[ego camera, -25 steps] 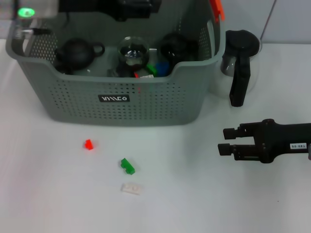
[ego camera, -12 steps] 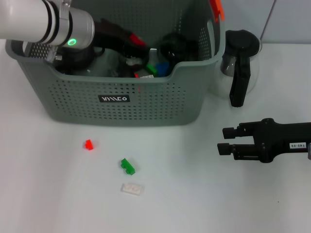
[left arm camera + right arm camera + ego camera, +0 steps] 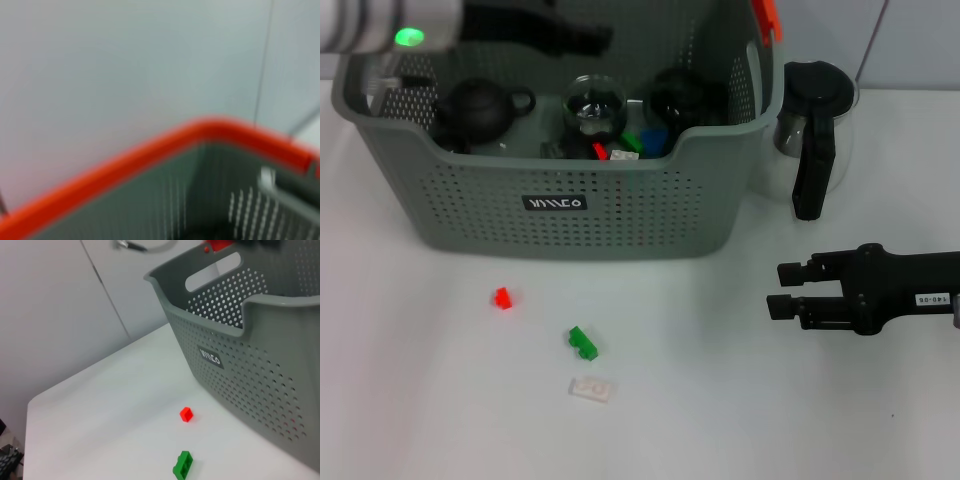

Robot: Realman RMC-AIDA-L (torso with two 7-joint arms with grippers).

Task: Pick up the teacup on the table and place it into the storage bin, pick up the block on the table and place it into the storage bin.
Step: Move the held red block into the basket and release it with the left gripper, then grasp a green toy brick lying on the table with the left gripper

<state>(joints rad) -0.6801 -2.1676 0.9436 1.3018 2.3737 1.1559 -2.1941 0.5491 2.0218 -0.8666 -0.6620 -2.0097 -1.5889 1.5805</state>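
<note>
My left gripper (image 3: 585, 38) hangs over the storage bin (image 3: 560, 205); I cannot tell its grip. My right gripper (image 3: 782, 290), fingers parted and empty, hovers over the table (image 3: 420, 400). A glass teacup (image 3: 592, 103) sits in the bin; red block (image 3: 502, 297), green block (image 3: 583, 342) and clear block (image 3: 591, 389) lie on the table before it

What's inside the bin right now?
In the bin: a black teapot, a glass cup, a dark round pot, and red, green, blue blocks. The front wall hides the bottom.
</note>
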